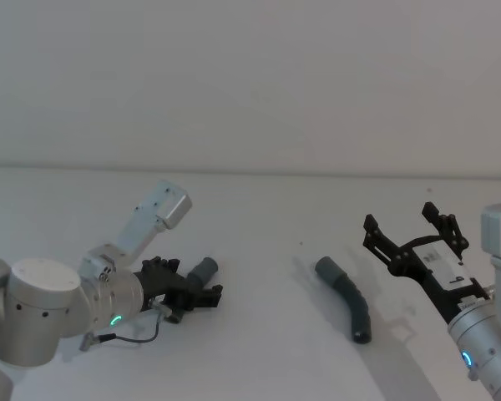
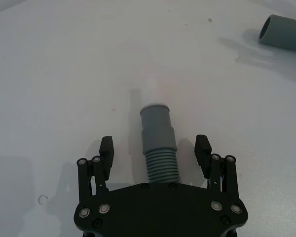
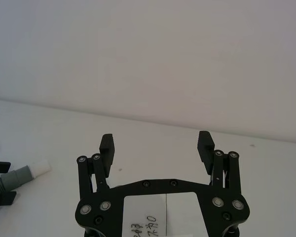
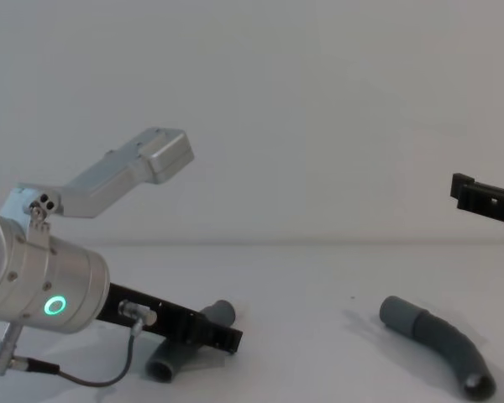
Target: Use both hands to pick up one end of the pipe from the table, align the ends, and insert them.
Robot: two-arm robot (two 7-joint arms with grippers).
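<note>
One dark-grey ribbed pipe (image 2: 158,148) piece lies on the white table (image 1: 267,217), its grey cuff (image 1: 205,269) ending in a short white tip (image 3: 39,168). My left gripper (image 2: 154,148) is low over it, open, with a finger on either side of the ribbed body. The same gripper (image 1: 192,282) sits at the left of the head view. The other curved pipe (image 1: 348,297) piece lies to the right, its open socket cuff (image 2: 281,32) facing the left arm. Beyond that piece my right gripper (image 1: 402,219) hangs open above the table, holding nothing.
A plain white wall (image 1: 250,75) rises behind the table. A thin black cable (image 1: 138,337) loops under the left wrist. Bare table surface lies between the two pipe pieces and behind them.
</note>
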